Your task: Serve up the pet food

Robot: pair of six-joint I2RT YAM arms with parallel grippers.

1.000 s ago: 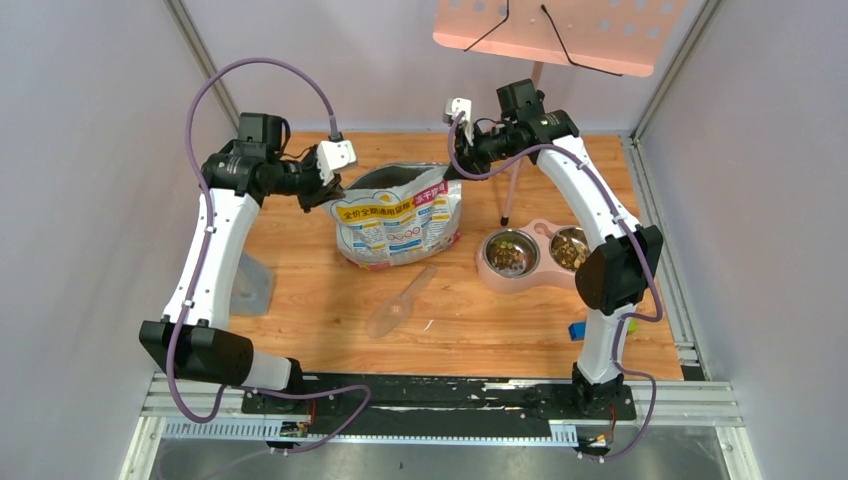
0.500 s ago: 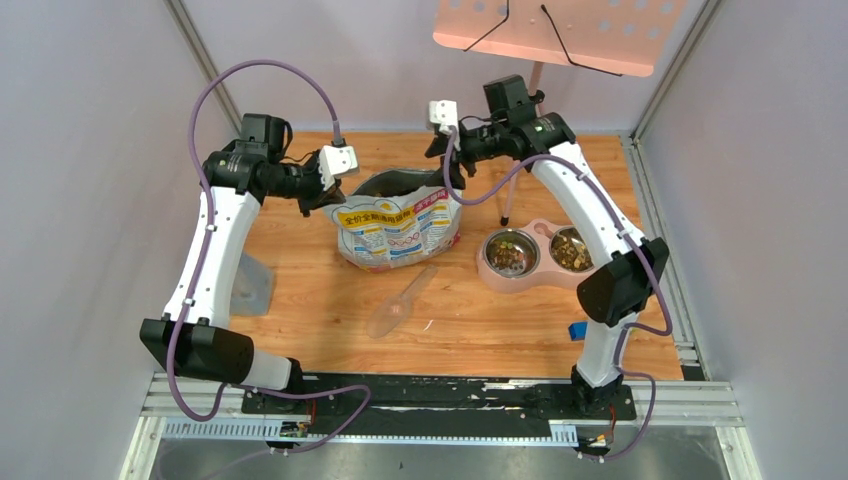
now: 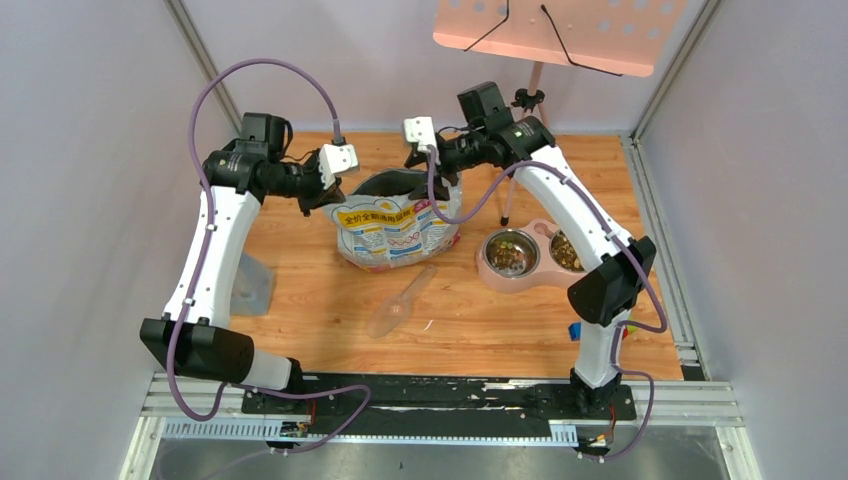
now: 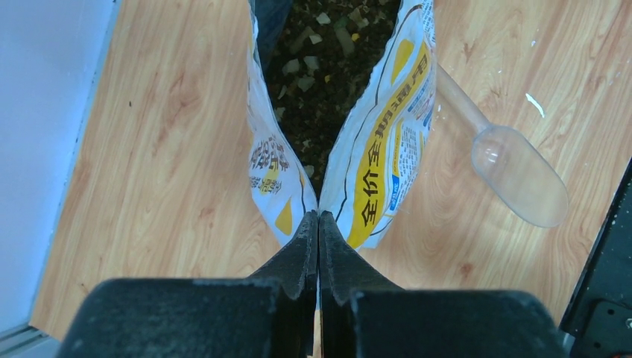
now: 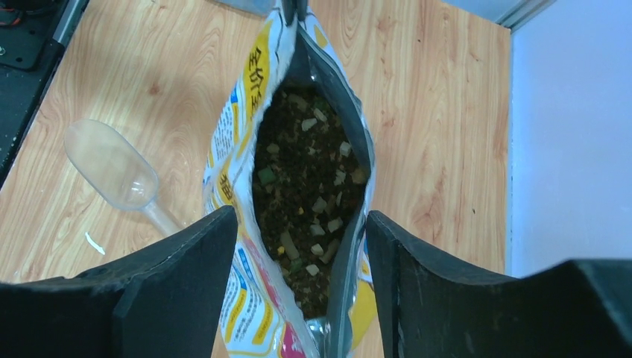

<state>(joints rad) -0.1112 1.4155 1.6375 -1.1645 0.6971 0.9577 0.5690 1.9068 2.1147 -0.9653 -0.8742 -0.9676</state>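
Right wrist: kibble [image 5: 305,186] looks loose, light, likely best scooped; left gripper [image 4: 318,218] pinches bag [image 4: 380,149] rim, right gripper [image 5: 298,224] spread open.

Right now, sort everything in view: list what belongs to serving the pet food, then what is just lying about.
For the job:
- pet food
- printed bag holding it
- clear plastic scoop
- pink double-bowl feeder

Lying about:
- salmon music stand
- clear plastic container at the table's left edge
- small blue object near the right edge
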